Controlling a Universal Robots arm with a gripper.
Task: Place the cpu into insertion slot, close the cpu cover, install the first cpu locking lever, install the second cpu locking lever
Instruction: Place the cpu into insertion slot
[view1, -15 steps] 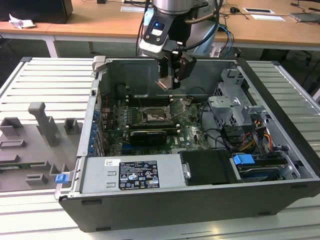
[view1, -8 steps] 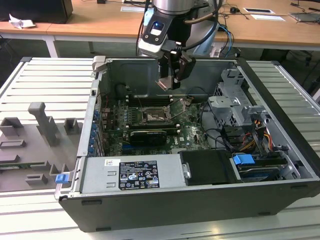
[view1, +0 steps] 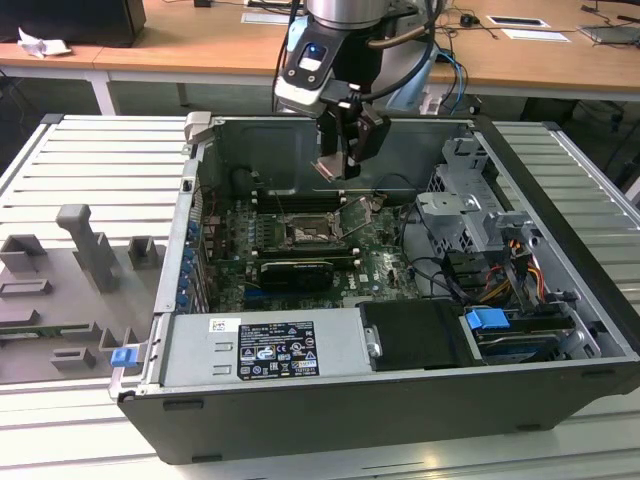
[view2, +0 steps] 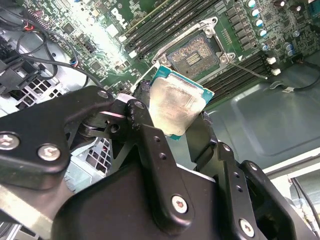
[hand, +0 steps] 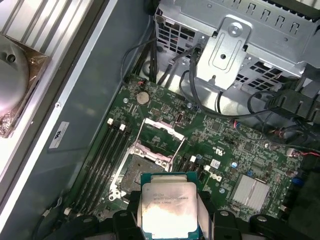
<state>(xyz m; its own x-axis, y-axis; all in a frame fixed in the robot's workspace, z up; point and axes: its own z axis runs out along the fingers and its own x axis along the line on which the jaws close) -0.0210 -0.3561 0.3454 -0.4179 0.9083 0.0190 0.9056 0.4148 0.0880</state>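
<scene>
Item 1, pincer: my pincer (view1: 338, 162) is clamped on the cpu (view1: 329, 167), one black finger (view2: 141, 111) on each of two opposite edges of it. In both wrist views the cpu (view2: 173, 106) shows its pale metal face with a green border around it.

Item 2, position: the cpu hangs in the air inside the computer case (view1: 330, 440), above the green board and clear of it. The case lies on its side with the side panel off, about the middle of the ribbed table (view1: 100, 170). The insertion slot (view1: 305, 235) lies below the cpu and toward the table's near edge in the exterior view. Its contact field is bare in the second wrist view (view2: 194, 52).

Item 3, cover: in the first wrist view the cpu cover (hand: 165, 128) is swung away from the insertion slot (hand: 134, 174), and board shows through its window.

Item 4, markings: the cpu (hand: 167, 207) carries faint grey print on its face, too small to tell. A large black-and-white label (view1: 275, 350) sits on the silver box at the case's near side. A small white sticker (hand: 59, 135) is on the grey case wall. White lettering (hand: 220, 150) is printed on the board beside the slot.

Item 5, other: grey moulded fixtures (view1: 85, 245) stand near the table's edge at the exterior view's left
</scene>
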